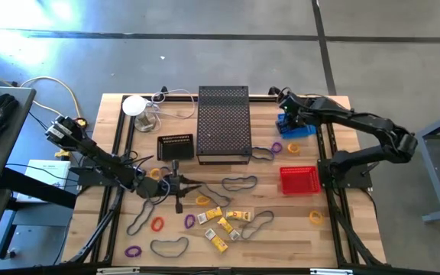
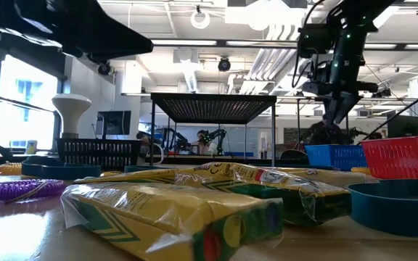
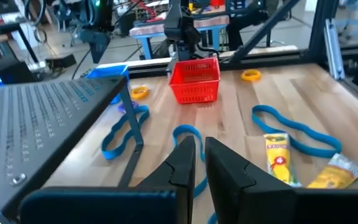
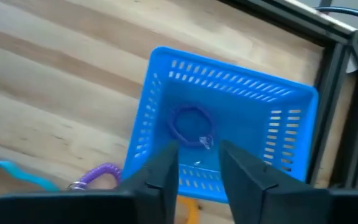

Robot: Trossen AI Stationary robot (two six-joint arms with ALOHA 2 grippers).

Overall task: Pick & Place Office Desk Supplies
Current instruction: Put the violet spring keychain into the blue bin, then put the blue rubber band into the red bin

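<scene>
A wooden table carries scattered office supplies: thin rubber-band loops and small yellow packets (image 1: 221,221) near the front edge, a black mesh stand (image 1: 223,122) in the middle, a red basket (image 1: 298,179) and a blue basket (image 4: 222,134) towards the right and back.

The right gripper (image 4: 199,163) hangs directly above the blue basket, its two dark fingers parted with a gap between them and nothing held. A small purple loop (image 4: 191,124) lies on the basket floor beneath the gap, so the release looks done or nearly so.

To finish this step well, the right arm should probably lift straight up before moving sideways (the basket walls sit close to the fingers, and a sideways drag could tip or shift it). Another purple loop (image 4: 98,175) lies on the wood just beside the basket and seems a sensible next target.

The left gripper (image 3: 196,163) waits high over the table's middle, fingers nearly closed with only a narrow gap, holding nothing visible; blue-looking bands (image 3: 123,132) lie ahead of it.
</scene>
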